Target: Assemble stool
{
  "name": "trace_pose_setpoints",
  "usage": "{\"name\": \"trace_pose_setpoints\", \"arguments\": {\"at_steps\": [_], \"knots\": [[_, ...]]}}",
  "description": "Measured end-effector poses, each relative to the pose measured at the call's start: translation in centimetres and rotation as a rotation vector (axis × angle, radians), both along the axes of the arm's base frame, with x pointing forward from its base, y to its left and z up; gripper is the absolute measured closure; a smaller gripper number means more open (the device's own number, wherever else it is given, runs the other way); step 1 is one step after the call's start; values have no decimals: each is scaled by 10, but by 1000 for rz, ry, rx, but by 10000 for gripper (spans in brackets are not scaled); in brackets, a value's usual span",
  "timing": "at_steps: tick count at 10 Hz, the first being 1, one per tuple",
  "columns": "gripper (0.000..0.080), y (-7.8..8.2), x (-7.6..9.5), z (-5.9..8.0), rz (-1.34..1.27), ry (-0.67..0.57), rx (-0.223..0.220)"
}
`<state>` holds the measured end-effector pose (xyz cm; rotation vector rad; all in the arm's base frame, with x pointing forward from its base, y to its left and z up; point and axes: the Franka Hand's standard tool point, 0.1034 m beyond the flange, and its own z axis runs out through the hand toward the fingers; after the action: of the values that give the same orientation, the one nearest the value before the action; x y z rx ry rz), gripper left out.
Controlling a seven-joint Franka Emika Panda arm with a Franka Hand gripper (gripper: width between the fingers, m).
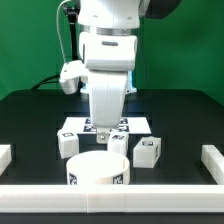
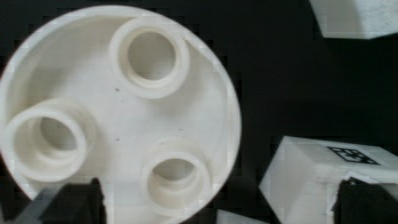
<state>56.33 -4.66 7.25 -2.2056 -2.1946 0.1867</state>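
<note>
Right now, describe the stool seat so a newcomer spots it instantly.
On the black table, look in front of the robot arm, beside the near white rail. The seat is the thick disc there: alone round, with three sockets, while neighbouring leg blocks are small and squarish.

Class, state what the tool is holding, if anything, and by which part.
Nothing is held; the tool hovers open above the seat, touching no part.

Bright even lighting, soft blur, wrist view dimmer

One round seat (image 1: 98, 170), three leg blocks (image 1: 68, 143) (image 1: 120, 143) (image 1: 148, 150), one marker board (image 1: 142, 124)
</note>
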Motion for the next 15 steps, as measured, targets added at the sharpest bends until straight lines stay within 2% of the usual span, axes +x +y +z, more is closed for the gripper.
{"name": "trace_pose_setpoints", "arguments": {"at_steps": [4, 6, 7, 11, 14, 15], "knots": [[150, 1, -2, -2, -4, 3, 0], [150, -5, -6, -22, 11, 30, 8], [150, -6, -9, -27, 11, 36, 10], [150, -11, -13, -47, 7, 55, 17], [150, -11, -16, -51, 7, 63, 19], [279, -10, -16, -52, 7, 63, 19]]}}
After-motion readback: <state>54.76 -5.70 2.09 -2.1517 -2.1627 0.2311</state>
